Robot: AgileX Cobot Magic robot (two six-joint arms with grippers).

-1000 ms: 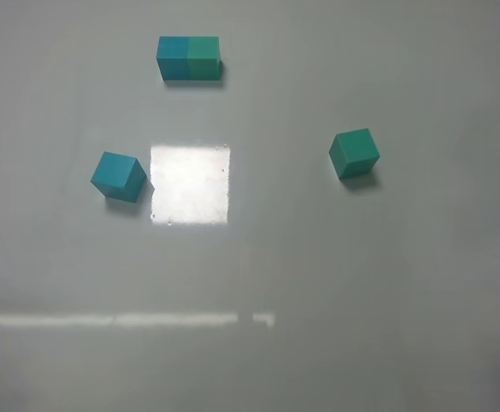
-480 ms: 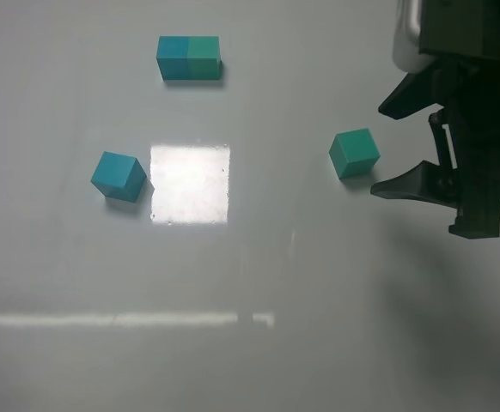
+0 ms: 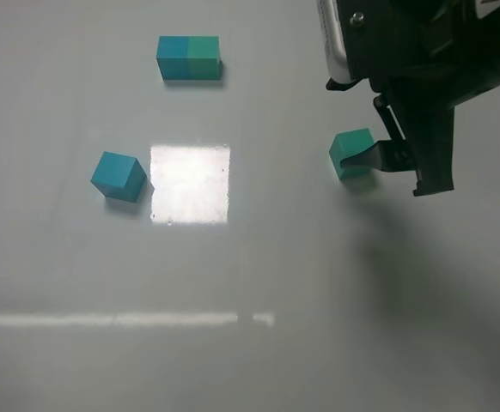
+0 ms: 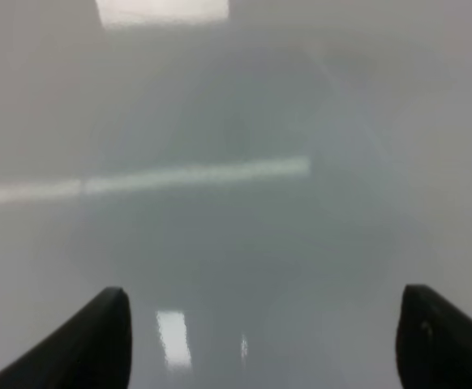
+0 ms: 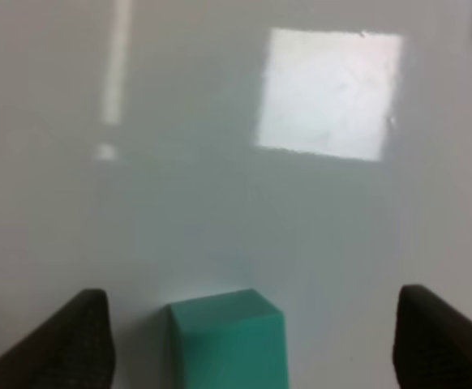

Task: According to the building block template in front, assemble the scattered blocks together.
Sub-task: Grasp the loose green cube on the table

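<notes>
I'm hovering the black right gripper (image 3: 336,124) wide open, empty | small matte green cube (image 3: 350,146) sitting between its jaws, off-centre

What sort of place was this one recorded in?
Likely a robot lab test bench: a glossy grey tabletop reflecting ceiling lights, carrying a two-colour template bar, a teal-blue cube and a green cube, with the open right tool at the green cube.
</notes>
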